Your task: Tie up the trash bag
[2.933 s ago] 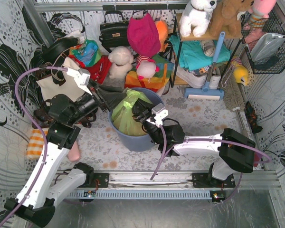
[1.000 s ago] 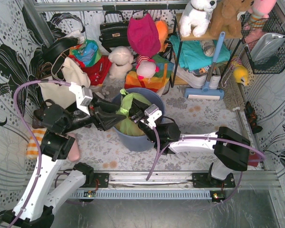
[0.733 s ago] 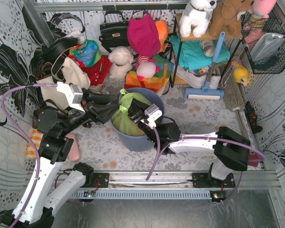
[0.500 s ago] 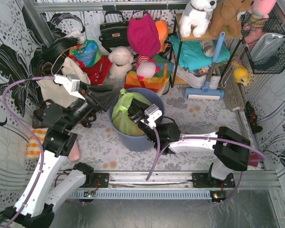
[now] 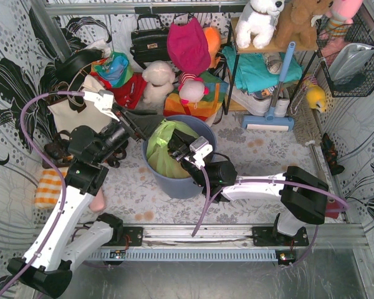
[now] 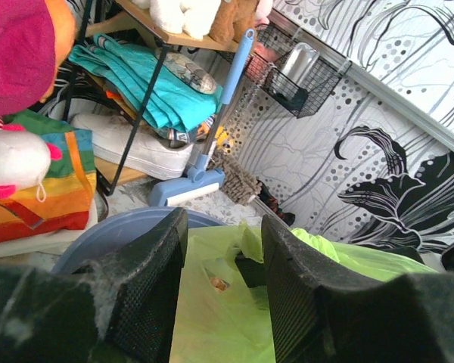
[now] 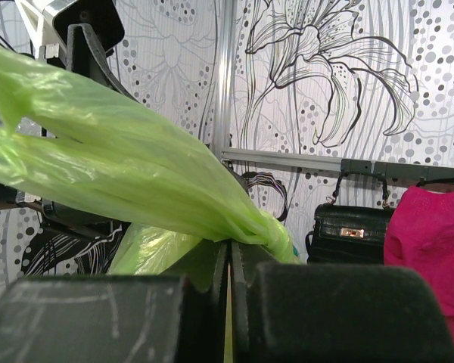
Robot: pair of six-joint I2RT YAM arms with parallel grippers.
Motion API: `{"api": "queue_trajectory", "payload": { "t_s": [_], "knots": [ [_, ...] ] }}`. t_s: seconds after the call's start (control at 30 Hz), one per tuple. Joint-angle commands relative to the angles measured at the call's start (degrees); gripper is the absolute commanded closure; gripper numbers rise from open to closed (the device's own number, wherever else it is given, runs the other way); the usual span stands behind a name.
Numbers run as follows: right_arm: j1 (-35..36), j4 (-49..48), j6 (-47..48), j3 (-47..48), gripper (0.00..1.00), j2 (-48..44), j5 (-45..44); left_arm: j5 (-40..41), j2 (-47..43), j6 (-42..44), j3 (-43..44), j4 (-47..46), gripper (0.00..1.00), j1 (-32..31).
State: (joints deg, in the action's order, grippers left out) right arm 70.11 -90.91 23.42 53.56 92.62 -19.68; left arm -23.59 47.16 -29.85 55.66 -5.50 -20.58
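The lime-green trash bag (image 5: 164, 149) sits in the blue-grey round bin (image 5: 188, 184), with tan paper showing through a gap (image 6: 218, 284). My right gripper (image 5: 176, 147) is shut on a bunched strip of the bag's plastic; in the right wrist view the jaws (image 7: 231, 253) pinch it just below a twisted green wad (image 7: 276, 231), and the bag's sheet (image 7: 113, 144) stretches away to the left. My left gripper (image 5: 151, 122) hovers open and empty at the bin's far-left rim. In the left wrist view its fingers (image 6: 145, 276) straddle the bag (image 6: 219, 318) without touching it.
A cream tote bag (image 5: 71, 112) lies behind the left arm. Plush toys, a rainbow bag (image 6: 38, 200) and a black handbag (image 7: 348, 231) crowd the back wall. A shelf rack with teal cloth (image 5: 262, 65) and a blue broom (image 5: 275, 103) stands at the back right.
My left gripper, which reached across the bag's left side a second ago, has pulled back to the bin's rim, still open. My right gripper has kept its hold in place.
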Motion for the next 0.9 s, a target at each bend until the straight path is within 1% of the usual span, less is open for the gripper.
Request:
{"api": "queue_trajectory", "payload": {
  "t_s": [0.0, 0.1, 0.17, 0.23, 0.27, 0.3, 0.4, 0.43, 0.53, 0.73, 0.77, 0.87],
  "knots": [
    [0.13, -5.94, -0.98, 1.28, 1.0, -1.23, 0.15, -3.28, -0.79, -1.88, -0.73, -5.45, 0.46, -0.25],
    [0.16, -5.94, -1.08, 1.45, 1.0, -1.21, 0.14, -4.85, -0.52, -2.15, -0.35, -5.03, 0.44, -0.21],
    [0.18, -5.94, -1.09, 1.46, 1.0, -1.21, 0.2, -5.28, -0.18, -2.07, -0.44, -4.32, 0.48, -0.24],
    [0.16, -5.94, -1.08, 1.39, 1.0, -1.31, 0.25, -4.73, -0.09, -1.97, -0.79, -3.6, 0.58, -0.25],
    [0.21, -5.94, -0.98, 1.37, 1.0, -1.3, 0.19, -4.63, -0.21, -1.97, -1.01, -3.64, 0.66, -0.21],
    [0.19, -5.94, -0.95, 1.37, 1.0, -1.3, 0.24, -4.65, -0.14, -2.01, -1.15, -3.74, 0.71, -0.25],
    [0.2, -5.94, -1.21, 1.37, 1.0, -1.3, 0.18, -5.46, 0.3, -2.3, -0.81, -4.23, 0.78, -0.24],
    [0.23, -5.94, -1.26, 1.37, 1.0, -1.3, 0.25, -5.69, 0.45, -2.39, -0.67, -4.52, 0.82, -0.25],
    [0.21, -5.93, -1.37, 1.22, 1.0, -1.48, 0.21, -6.1, 0.51, -2.79, -0.34, -5.83, 1.0, -0.2],
    [0.21, -5.94, -4.56, -1.23, 1.0, -3.66, -1.68, -5.49, 0.62, -3.21, 1.21, -9.06, 1.0, -0.19],
    [0.21, -6.02, -5.27, -1.94, 0.98, -4.32, -2.03, -5.17, 0.75, -2.67, 1.59, -9.13, 1.0, -0.23],
    [0.32, -6.07, -7.26, -4.47, 0.83, -6.83, -2.96, -4.23, 0.86, -1.31, 2.48, -9.28, 1.0, -0.24]
  ]
}}
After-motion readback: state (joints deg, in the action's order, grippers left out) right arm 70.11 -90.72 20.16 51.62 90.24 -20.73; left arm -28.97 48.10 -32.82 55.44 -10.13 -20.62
